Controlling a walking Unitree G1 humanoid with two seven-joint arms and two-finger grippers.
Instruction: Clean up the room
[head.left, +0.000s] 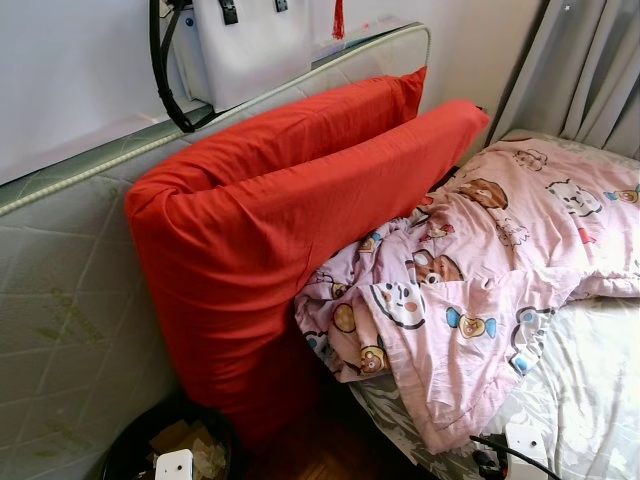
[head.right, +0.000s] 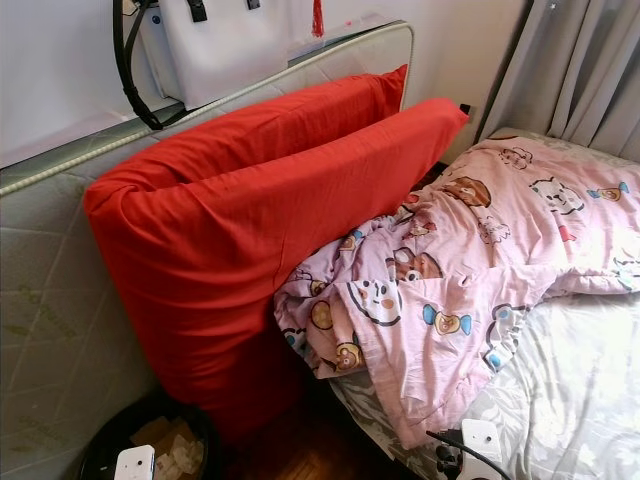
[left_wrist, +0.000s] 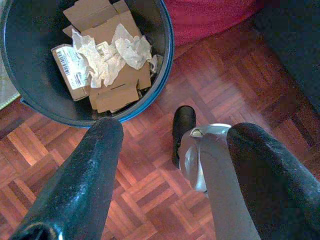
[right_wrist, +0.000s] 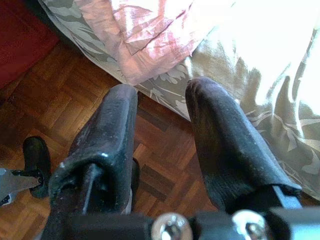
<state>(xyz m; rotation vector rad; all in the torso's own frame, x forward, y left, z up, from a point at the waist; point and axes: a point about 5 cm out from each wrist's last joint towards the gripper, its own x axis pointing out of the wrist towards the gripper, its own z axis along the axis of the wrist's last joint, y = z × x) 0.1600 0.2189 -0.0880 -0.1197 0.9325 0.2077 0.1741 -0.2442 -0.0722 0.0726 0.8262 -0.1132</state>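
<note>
Both hands hang low and empty, fingers parted: left hand (left_wrist: 165, 165) beside the bin (left_wrist: 160, 75), right hand (right_wrist: 160, 135) by the bed (head.left: 590, 380). At your two o'clock, the rumpled pink quilt (head.left: 470, 290) spills off; grip its hanging edge and pull flat.

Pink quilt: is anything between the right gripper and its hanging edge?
Nothing visible. The right gripper, jaws open, hangs over bare parquet floor beside the bed, and the pink quilt drapes over the grey leaf-print sheet just ahead of the fingertips.
</note>
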